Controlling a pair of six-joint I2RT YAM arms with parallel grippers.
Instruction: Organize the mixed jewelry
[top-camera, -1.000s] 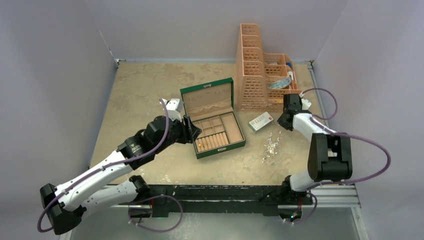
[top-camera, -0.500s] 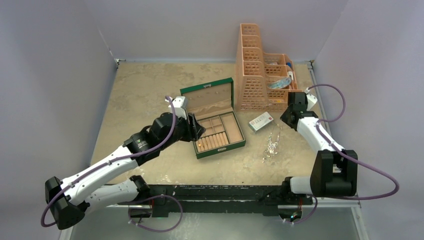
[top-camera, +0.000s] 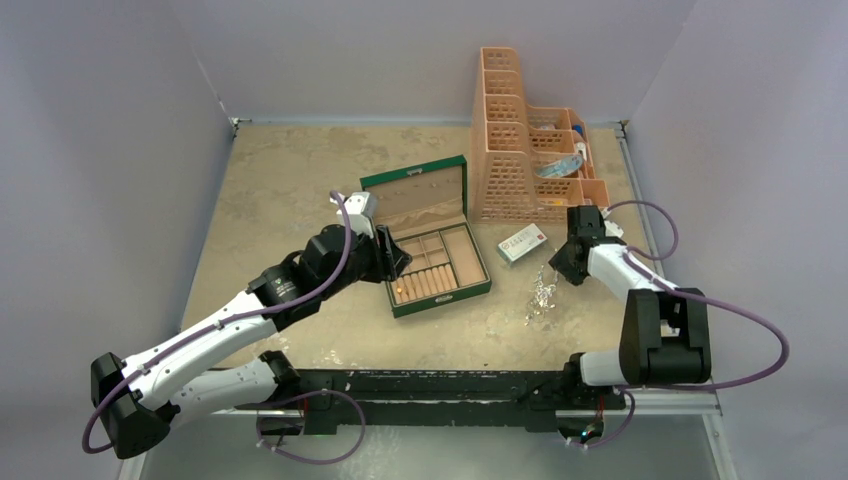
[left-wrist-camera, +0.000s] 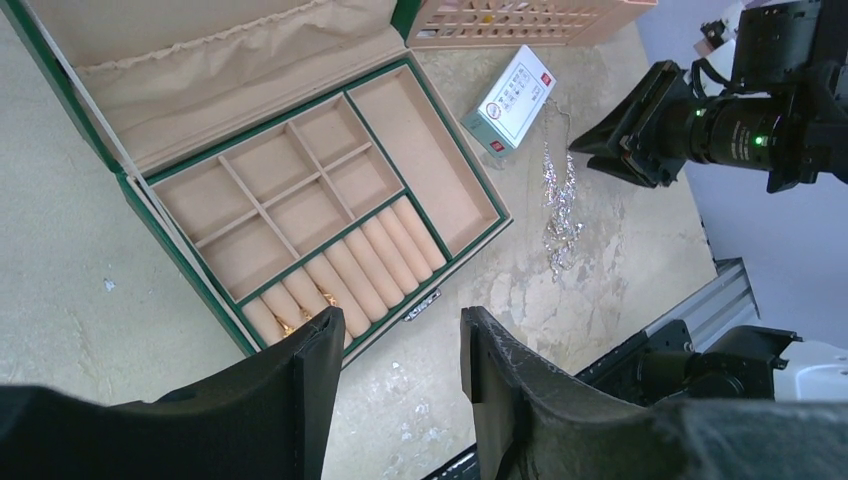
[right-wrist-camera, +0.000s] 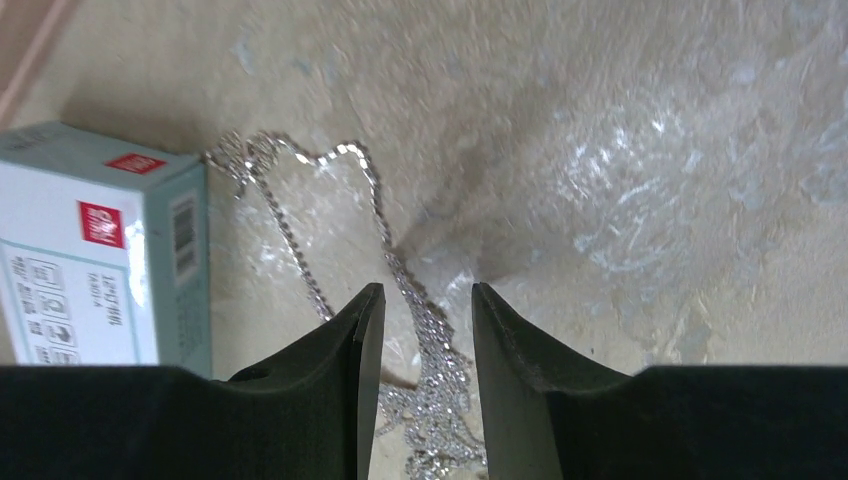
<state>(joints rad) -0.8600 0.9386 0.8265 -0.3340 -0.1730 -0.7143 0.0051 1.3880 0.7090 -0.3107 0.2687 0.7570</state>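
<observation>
Right gripper (right-wrist-camera: 420, 295) held parted over the silvery chain (right-wrist-camera: 352, 150), nothing gripped.
The chain is spread on the mottled beige table (top-camera: 280, 180), at 3 o'clock from the green box (top-camera: 415, 205); the left gripper (left-wrist-camera: 400, 330) is also parted and empty; lilac walls (top-camera: 400, 50) are seen around.

The jewellery box (top-camera: 443, 300) is green with a beige lining, and the rings (left-wrist-camera: 284, 326) are gold. The chains (right-wrist-camera: 437, 380) are silvery, the tabletop (top-camera: 280, 190) mottled beige. The card box (right-wrist-camera: 90, 260) is white with red print, the latticed organiser (top-camera: 500, 170) peach.
</observation>
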